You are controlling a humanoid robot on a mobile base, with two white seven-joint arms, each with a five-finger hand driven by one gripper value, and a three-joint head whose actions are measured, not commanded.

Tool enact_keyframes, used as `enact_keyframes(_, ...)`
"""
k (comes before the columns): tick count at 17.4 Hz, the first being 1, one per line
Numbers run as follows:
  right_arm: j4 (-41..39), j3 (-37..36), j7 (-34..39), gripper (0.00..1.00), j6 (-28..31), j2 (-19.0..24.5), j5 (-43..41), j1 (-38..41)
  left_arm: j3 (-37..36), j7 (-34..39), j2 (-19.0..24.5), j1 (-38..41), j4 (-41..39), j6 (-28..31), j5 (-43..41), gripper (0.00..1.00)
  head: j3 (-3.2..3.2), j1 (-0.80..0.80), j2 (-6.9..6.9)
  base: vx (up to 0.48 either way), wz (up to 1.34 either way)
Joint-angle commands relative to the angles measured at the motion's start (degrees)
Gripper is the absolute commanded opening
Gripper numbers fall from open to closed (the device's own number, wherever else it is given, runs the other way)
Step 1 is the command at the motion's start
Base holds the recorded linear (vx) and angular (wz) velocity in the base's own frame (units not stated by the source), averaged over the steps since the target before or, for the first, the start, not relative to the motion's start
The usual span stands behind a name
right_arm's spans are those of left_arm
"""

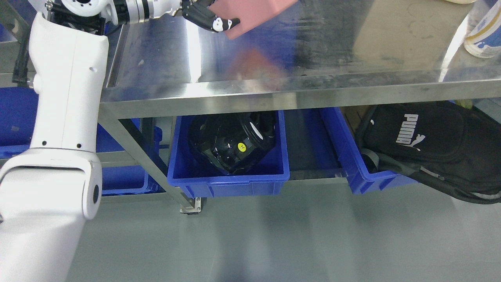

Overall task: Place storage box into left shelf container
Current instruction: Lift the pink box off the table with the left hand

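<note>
Carrying the box above the steel table

My left hand (205, 18) is gripping the pink storage box (250, 13) at top centre; placing it is not yet done.

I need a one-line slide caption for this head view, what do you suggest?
Left hand holding pink storage box above steel table; blue bins sit below.

Bright, tabletop (242, 58) glare, perhaps slight blur
</note>
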Motion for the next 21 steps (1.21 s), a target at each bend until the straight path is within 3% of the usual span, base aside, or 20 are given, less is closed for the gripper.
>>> enact_keyframes(1, -1.0, -0.18, 0.1, 1.0, 0.01, -1.0, -0.09, -0.36, 20.45, 0.13, -3.84, -0.75, -4.12, 3.12, 3.81, 0.0, 0.0, 0.0, 0.0, -0.006, -0.04)
enact_keyframes(4, -1.0, -0.18, 0.1, 1.0, 0.01, -1.0, -0.09, -0.36, 25.64, 0.92, -3.84, 1.97, -9.91, 3.93, 9.34, 0.0, 0.0, 0.0, 0.0, 0.0, 0.0)
enact_keyframes(6, -1.0, -0.18, 0.01, 1.0, 0.01, -1.0, -0.09, -0.36, 25.92, 6.77, -3.84, 4.95, -15.36, 3.67, 16.8, 0.01, 0.0, 0.0, 0.0, 0.0, 0.0)
enact_keyframes(9, -1.0, -0.18, 0.01, 1.0, 0.01, -1.0, -0.09, -0.36, 24.52, 15.23, -3.84, 11.89, -22.93, 2.01, 19.29, 0.02, 0.0, 0.0, 0.0, 0.0, 0.0)
enact_keyframes(11, -1.0, -0.18, 0.01, 1.0, 0.01, -1.0, -0.09, -0.36, 21.45, 19.27, -3.84, 16.72, -25.83, -3.68, 20.0, 0.03, 0.0, 0.0, 0.0, 0.0, 0.0)
enact_keyframes(15, -1.0, -0.18, 0.01, 1.0, 0.01, -1.0, -0.09, -0.36, 12.32, 22.02, -3.84, 25.25, -31.64, -6.26, 20.26, 0.04, 0.0, 0.0, 0.01, 0.005, 0.0)
enact_keyframes(18, -1.0, -0.18, 0.1, 1.0, 0.01, -1.0, -0.09, -0.36, 10.19, 24.81, -3.84, 25.97, -31.73, -9.42, 20.26, 0.04, 0.0, 0.0, 0.01, 0.007, 0.01)
enact_keyframes(19, -1.0, -0.18, 0.1, 1.0, 0.01, -1.0, -0.09, -0.36, 9.58, 27.88, -3.84, 25.97, -31.74, -10.21, 20.26, 0.04, 0.0, 0.0, 0.01, 0.0, 0.02)
enact_keyframes(21, -1.0, -0.18, 0.01, 1.0, 0.01, -1.0, -0.09, -0.36, 5.03, 41.03, -3.84, 26.76, -32.0, -12.41, 20.35, 0.04, 0.0, 0.0, 0.01, -0.016, 0.0)
